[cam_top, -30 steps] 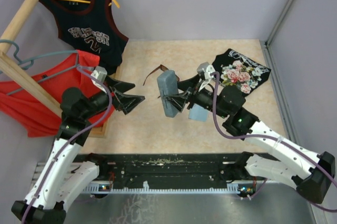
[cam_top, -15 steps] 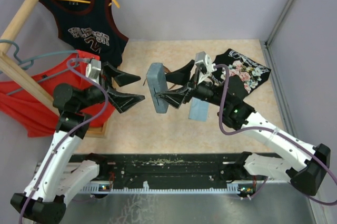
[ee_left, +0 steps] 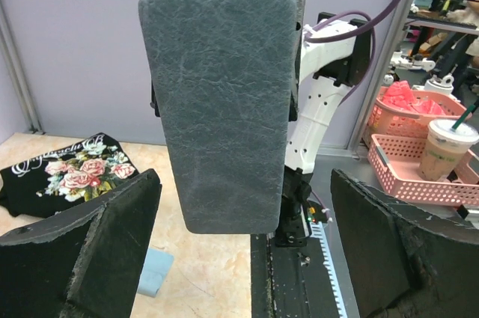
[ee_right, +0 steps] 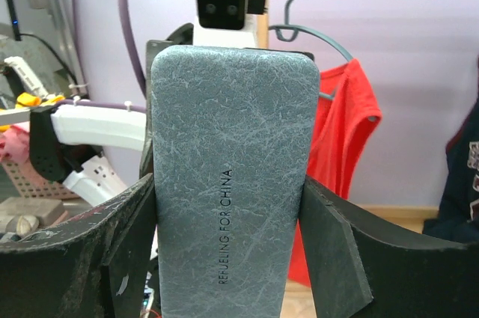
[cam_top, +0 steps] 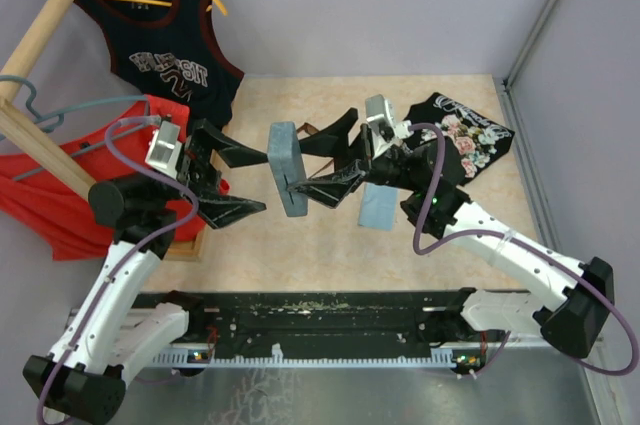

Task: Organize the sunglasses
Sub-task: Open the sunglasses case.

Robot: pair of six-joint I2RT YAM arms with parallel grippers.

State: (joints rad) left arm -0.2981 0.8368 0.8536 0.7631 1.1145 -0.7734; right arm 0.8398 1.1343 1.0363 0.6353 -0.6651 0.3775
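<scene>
The beige table (cam_top: 300, 255) fills the middle of the top view. On its left side leans a wooden rack (cam_top: 40, 30). From it hang a black basketball jersey (cam_top: 165, 55) on a yellow hanger and a red shirt (cam_top: 60, 195) on a grey-blue hanger. At the far right of the table lies a folded black T-shirt with a rose print (cam_top: 465, 135).

The two arms reach toward each other above the table centre. The right gripper (cam_top: 297, 161) is clamped on a grey-blue oblong case (cam_top: 284, 170), one finger on each long side, and holds it in the air standing on its end. In the right wrist view both fingers press against the edges of the case (ee_right: 232, 168), which has small dark letters printed along it.

The left gripper (cam_top: 262, 180) is spread wide and holds nothing. Its fingertips are close to the left face of the case. In the left wrist view the case (ee_left: 221, 101) sits between the two fingers with a gap on each side.

A light blue folded cloth (cam_top: 378, 210) lies on the table under the right wrist.

Of the sunglasses (cam_top: 306, 128), only a thin brown piece shows, just behind the top of the case. The rest is hidden by the case and the right fingers, so I cannot tell how they lie.
</scene>
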